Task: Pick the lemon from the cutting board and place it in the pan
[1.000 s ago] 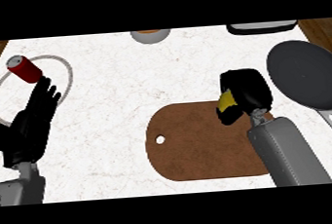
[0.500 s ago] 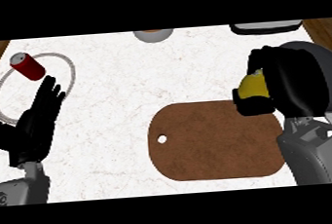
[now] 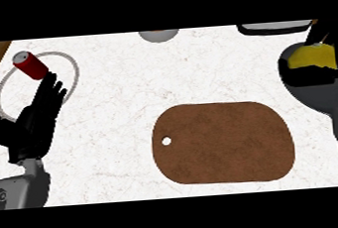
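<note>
In the head view, the right hand (image 3: 309,65) shows at the right edge, its black fingers curled round the lemon (image 3: 316,56); the yellow fruit peeks out between the fingers and the thumb. Below and behind those fingers lies the grey pan (image 3: 318,93), so the lemon hangs over the pan's bowl, though whether it touches the pan's floor cannot be told. The brown cutting board (image 3: 221,142) lies bare, down and to the left of the curled fingers and well apart from them.

The left hand (image 3: 33,120) rests at the left side, fingers straight and slightly spread, pointing up. Just beyond its fingertips stands a red can (image 3: 31,64) on a ring-shaped plate (image 3: 72,68). A small bowl (image 3: 159,35) and a dark tray (image 3: 276,27) sit at the far edge of the counter (image 3: 126,89).

The step in hand appears to be the placing: the lemon is off the board and carried over the pan. The next move likely calls for lowering the hand a little, uncurling the fingers so the lemon settles inside the rim, and lifting clear without knocking it out.
</note>
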